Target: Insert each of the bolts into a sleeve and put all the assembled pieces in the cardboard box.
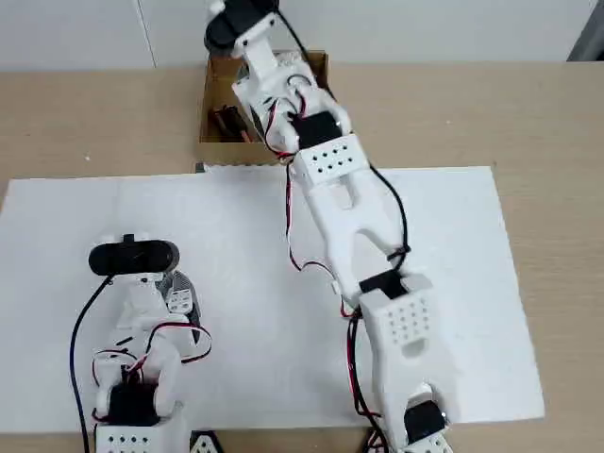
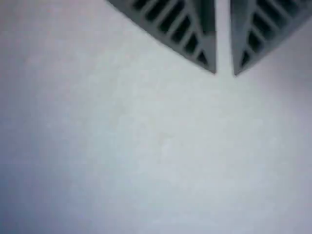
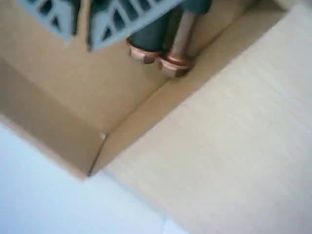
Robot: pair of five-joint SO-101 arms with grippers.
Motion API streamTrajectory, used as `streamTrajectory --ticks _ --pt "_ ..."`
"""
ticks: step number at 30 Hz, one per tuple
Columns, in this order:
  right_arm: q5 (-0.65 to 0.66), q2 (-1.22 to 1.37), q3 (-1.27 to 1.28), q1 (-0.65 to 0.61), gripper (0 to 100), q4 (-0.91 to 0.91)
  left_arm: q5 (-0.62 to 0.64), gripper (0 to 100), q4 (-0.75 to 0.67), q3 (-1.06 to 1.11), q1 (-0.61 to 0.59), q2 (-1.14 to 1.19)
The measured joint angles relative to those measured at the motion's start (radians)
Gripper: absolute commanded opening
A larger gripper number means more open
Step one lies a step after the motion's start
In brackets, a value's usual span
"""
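The cardboard box (image 1: 212, 94) stands at the table's far edge. Two assembled pieces lie side by side in it, dark sleeves with copper-coloured bolt heads (image 1: 226, 123). In the right wrist view these pieces (image 3: 151, 41) rest against the box wall (image 3: 44, 129), in a corner. My right gripper (image 3: 80, 41) hangs over the box floor just beside them, shut and holding nothing. My right arm (image 1: 321, 160) stretches across the paper to the box. My left gripper (image 1: 181, 294) sits low over the white paper at the near left. Its fingertips (image 2: 214, 66) are together and empty.
A large white paper sheet (image 1: 236, 283) covers the middle of the wooden table (image 1: 547, 113). The box stands just beyond the sheet's far edge. Red and black cables hang along both arms.
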Motion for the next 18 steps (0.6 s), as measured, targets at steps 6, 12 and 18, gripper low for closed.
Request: streamTrajectory --ticks 6,12,18 --pt "0.000 -0.186 0.000 0.000 0.2 0.239 0.000 1 0.000 0.000 0.000 0.000" --pt "-0.092 -0.367 0.000 0.018 0.2 0.473 0.000 1 0.000 0.000 0.000 0.000" --pt "-0.189 -0.552 -0.008 0.095 0.2 0.695 0.000 1 0.000 0.000 0.000 0.000"
